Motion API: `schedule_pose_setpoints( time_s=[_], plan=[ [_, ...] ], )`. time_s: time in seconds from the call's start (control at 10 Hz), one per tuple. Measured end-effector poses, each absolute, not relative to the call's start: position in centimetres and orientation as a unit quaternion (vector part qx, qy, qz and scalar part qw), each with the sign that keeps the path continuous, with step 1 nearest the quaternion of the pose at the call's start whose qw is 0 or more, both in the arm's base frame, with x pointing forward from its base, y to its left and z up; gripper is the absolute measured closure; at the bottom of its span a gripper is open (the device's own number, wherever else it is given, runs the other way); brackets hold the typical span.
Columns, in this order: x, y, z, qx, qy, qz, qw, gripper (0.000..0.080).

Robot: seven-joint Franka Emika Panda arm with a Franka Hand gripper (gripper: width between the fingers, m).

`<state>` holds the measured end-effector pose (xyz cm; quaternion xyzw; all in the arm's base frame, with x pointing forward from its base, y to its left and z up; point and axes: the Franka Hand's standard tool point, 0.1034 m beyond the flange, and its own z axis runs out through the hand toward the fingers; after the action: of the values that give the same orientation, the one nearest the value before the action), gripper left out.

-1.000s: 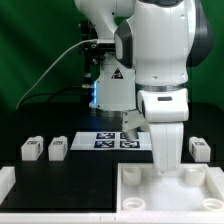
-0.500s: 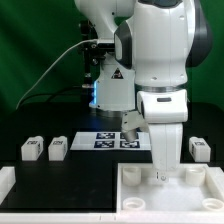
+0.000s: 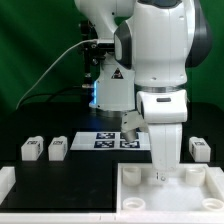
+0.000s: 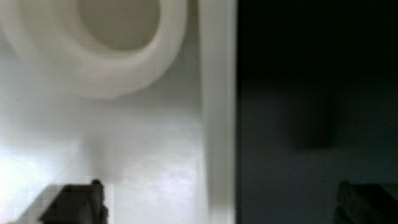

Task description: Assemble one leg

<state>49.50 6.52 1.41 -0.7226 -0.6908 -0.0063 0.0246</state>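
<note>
White panel (image 4: 125, 140) close up, blurred, round raised socket (image 4: 98, 40) on it; panel edge meets dark table (image 4: 311, 100); gripper (image 4: 221, 205) spread wide.

Marker board (image 3: 112, 141) lies on the black table (image 3: 80, 176).

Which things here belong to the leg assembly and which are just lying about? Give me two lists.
Belongs to the job:
- tool, down at the panel
- white square panel
- leg and leg on the exterior view's left
- leg on the exterior view's right

Just lying about:
- marker board
</note>
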Motion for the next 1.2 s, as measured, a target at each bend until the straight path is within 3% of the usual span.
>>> schedule_pose_setpoints(
  time_s=[0.2, 0.4, 0.5, 0.9, 1.2],
  plan=[
    [49.5, 6.6, 1.7, -0.735, -0.678, -0.004, 0.025, 0.0150],
    [48.7, 7.8, 4.3, -0.793, -0.609, -0.005, 0.016, 0.0150],
    [47.9, 8.8, 4.7, -0.818, -0.575, -0.006, 0.015, 0.0150],
    [47.0, 13.9, 5.5, -0.938, -0.342, -0.040, 0.021, 0.0150],
    [47.0, 14.0, 5.4, -0.978, -0.202, -0.035, 0.039, 0.0150]
  ],
)
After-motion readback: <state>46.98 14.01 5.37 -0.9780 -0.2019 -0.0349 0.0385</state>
